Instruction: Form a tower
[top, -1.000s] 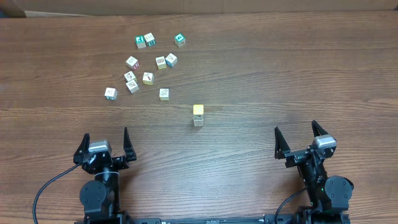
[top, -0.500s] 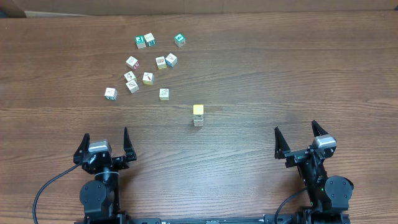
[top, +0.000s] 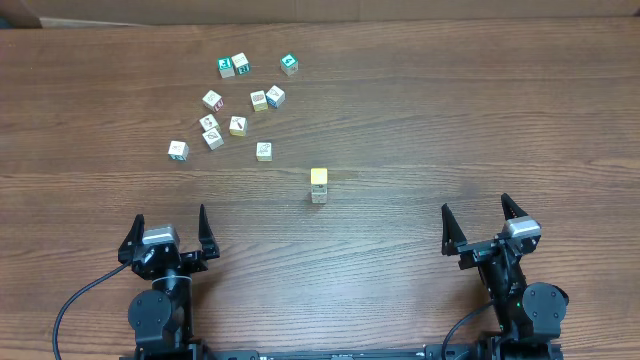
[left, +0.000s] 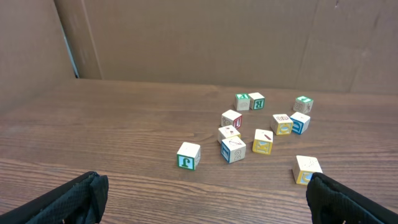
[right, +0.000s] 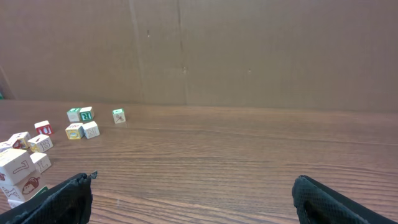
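Showing the tower (top: 318, 186) near the middle of the surface (top: 480, 110), yellow cube on top and a pale one beneath, at least two high, with the exact count hard to read from straight above. Leaving eleven loose cubes (top: 237, 125) scattered to the far left, well apart from the stack and out of contact with it. Placing the left pincer (top: 170, 218) at the near left edge, spread wide and holding nothing, with dark fingertips (left: 74, 199) at both lower corners of the left wrist view and the scatter between them. Placing the right pincer (top: 476, 208) at the near right edge, likewise wide and empty, with the scatter off to the left in the right wrist view. Judging by the layout, barely begun: a short upright stack made, most of the cubes not yet added. Calling next, most likely, for a reach by the left arm to the nearest loose cube (top: 264, 151), just to the far left of the tower, then a square set-down on the yellow top. Risking a topple with every added cube, given so narrow a base.
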